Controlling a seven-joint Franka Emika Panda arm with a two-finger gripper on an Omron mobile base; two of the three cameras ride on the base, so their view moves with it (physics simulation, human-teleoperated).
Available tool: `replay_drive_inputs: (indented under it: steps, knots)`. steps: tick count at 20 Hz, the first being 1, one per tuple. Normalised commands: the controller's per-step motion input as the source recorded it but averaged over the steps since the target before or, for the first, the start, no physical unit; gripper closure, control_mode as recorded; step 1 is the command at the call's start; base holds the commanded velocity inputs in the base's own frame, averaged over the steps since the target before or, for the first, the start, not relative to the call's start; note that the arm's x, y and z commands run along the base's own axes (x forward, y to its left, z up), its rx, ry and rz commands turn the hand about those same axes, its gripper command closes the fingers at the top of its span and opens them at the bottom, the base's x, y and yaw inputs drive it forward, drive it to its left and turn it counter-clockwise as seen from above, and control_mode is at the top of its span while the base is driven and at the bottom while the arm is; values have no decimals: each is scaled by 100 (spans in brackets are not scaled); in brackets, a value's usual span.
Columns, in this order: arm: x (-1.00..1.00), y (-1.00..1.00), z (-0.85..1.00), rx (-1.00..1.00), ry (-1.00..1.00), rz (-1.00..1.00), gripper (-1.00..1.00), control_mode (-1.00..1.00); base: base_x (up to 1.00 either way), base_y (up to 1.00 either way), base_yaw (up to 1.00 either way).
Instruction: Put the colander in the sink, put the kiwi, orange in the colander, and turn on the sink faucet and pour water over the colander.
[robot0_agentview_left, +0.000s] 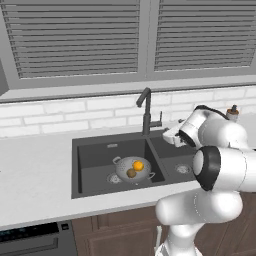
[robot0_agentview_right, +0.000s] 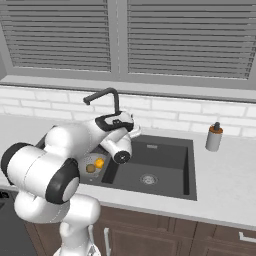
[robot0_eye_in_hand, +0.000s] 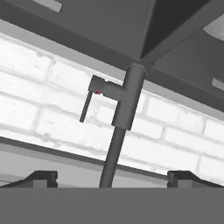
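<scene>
Resting in the left basin of the sink (robot0_agentview_left: 90, 150), well left of the fingers, the colander (robot0_agentview_left: 134, 170) holds the kiwi (robot0_agentview_left: 131, 173) and orange (robot0_agentview_left: 138, 165). Between the spread fingertips (robot0_eye_in_hand: 41, 178), which grip nothing, rises the sink faucet (robot0_eye_in_hand: 124, 105), its lever on their left. Right of them stands a soap bottle (robot0_agentview_right: 214, 137).

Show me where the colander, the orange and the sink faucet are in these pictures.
colander (robot0_agentview_left: 123, 165): left base view, on its metal inner wall, left of the fruit.
orange (robot0_agentview_left: 138, 165): left base view, on the middle of the fruit.
sink faucet (robot0_eye_in_hand: 127, 98): hand view, on its thick stem, beside the lever.
</scene>
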Motion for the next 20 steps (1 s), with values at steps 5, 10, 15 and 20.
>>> replay_drive_inputs:
  steps: [5, 10, 15, 20]
  knots:
    - [15, -19, 0, 24, 0, -8, -100, -100, 0, 0, 0]
    - [11, -14, 0, 20, -1, -7, -100, -100, 0, 0, 0]
    - [10, -1, 0, 10, -2, -4, -100, -100, 0, 0, 0]
    - [17, -1, 1, 5, 0, 0, -100, -100, 0, 0, 0]
